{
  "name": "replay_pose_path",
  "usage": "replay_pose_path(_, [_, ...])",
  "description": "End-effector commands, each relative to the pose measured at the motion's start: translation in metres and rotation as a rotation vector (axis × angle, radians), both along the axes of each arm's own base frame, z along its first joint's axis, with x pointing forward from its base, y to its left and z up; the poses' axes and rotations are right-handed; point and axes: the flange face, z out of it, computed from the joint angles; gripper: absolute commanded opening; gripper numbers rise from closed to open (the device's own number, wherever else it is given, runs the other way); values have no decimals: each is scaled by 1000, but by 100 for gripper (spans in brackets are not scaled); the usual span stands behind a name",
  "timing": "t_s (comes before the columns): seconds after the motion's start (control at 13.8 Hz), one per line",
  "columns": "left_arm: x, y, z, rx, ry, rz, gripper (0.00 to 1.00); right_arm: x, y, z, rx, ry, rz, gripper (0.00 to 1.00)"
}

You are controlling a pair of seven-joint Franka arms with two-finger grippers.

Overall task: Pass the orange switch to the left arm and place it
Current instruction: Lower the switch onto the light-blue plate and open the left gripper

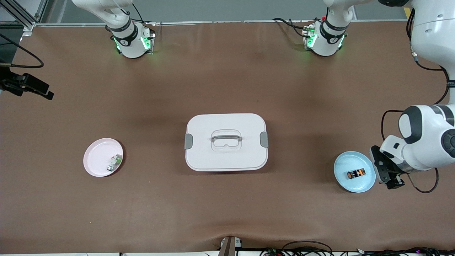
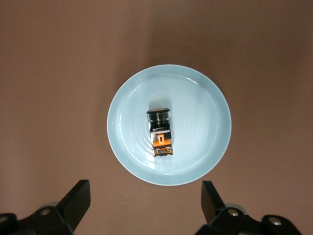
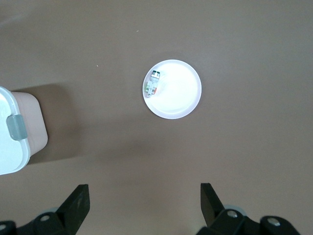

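Observation:
The orange switch lies on its side in a light blue plate near the left arm's end of the table. In the left wrist view the switch sits at the middle of the plate. My left gripper is open and empty, well above the table just beside the blue plate; its fingertips frame bare table short of the plate's rim. The white box stands shut at the table's middle. My right gripper is open and empty, high over the table, at the left edge of the front view.
A pink plate with a small white-and-green part lies toward the right arm's end; both show in the right wrist view, with the box's corner at the edge. My right gripper juts in at that end.

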Motion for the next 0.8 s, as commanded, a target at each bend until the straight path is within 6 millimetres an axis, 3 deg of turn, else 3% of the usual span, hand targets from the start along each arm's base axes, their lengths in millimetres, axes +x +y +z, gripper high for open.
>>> replay_pose_path(0.0, [-10,-20,36,-25,6,110,100,-10,-4,4,-13,-23,38,100])
replay_pose_path(0.36, [-27,-55,79,-29,37,368,100,-11,8,8,-56,-44,96,100])
replay_pose_path(0.72, [-53,-96,123,-12,68,735,100,-10,7,7,-56,-46,92,100])
